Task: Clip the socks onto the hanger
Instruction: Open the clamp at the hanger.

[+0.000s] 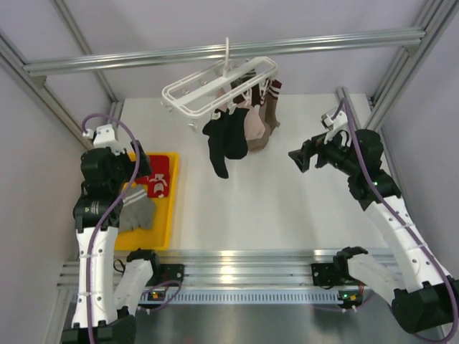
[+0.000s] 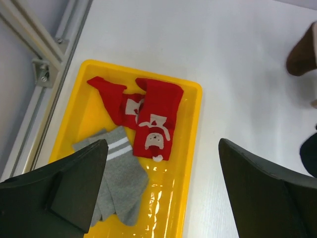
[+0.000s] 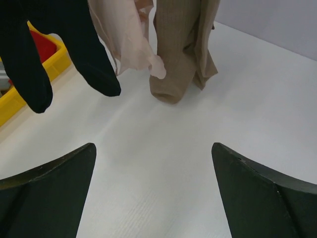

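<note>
Socks [image 2: 153,119] in yellow tray [image 2: 190,153] | black socks [image 1: 224,141] crowd hanger [image 1: 193,93]

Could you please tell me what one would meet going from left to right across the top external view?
Yellow rectangular plastic tray → black fabric socks hanging from the pegs → brown hanging socks → open black right tool.

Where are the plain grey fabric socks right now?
Top external view: the grey socks lie in the near end of the yellow plastic tray on the table's left side, beside the red socks with white markings.
</note>
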Tool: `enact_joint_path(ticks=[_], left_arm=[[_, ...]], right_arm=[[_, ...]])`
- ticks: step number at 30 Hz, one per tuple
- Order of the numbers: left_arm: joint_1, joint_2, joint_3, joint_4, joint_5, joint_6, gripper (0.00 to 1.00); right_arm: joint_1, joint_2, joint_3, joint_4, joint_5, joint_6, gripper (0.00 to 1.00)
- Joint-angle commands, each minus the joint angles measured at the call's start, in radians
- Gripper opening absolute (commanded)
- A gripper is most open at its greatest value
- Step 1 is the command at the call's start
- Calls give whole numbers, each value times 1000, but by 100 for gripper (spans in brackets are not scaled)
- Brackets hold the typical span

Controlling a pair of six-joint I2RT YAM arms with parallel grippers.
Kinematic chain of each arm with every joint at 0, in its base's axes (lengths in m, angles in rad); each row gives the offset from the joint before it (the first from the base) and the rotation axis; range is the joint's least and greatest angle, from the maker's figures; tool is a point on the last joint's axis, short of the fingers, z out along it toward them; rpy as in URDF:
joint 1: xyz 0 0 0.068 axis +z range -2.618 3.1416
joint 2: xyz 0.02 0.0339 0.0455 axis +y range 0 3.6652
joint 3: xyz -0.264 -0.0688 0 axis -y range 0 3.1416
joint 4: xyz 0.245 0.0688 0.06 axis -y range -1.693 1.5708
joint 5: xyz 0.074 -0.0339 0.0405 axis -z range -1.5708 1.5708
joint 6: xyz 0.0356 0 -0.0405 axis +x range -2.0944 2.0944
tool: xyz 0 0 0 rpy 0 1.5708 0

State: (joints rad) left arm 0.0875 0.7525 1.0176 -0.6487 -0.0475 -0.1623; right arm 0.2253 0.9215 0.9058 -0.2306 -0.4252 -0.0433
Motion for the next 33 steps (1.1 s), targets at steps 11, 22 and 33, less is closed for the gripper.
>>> enact_joint_path(ticks=[11,22,33], left_arm=[[3,-147,21,294,849,204,90],[1,-41,-57,538,1043,193,76],[-84,-65,-390,1178,736,-7,78]], right_arm=[[207,135,166,178,-46,-53,100],[408,313,352,293,-69,86,100],[488,367,449,332,118,272,83]])
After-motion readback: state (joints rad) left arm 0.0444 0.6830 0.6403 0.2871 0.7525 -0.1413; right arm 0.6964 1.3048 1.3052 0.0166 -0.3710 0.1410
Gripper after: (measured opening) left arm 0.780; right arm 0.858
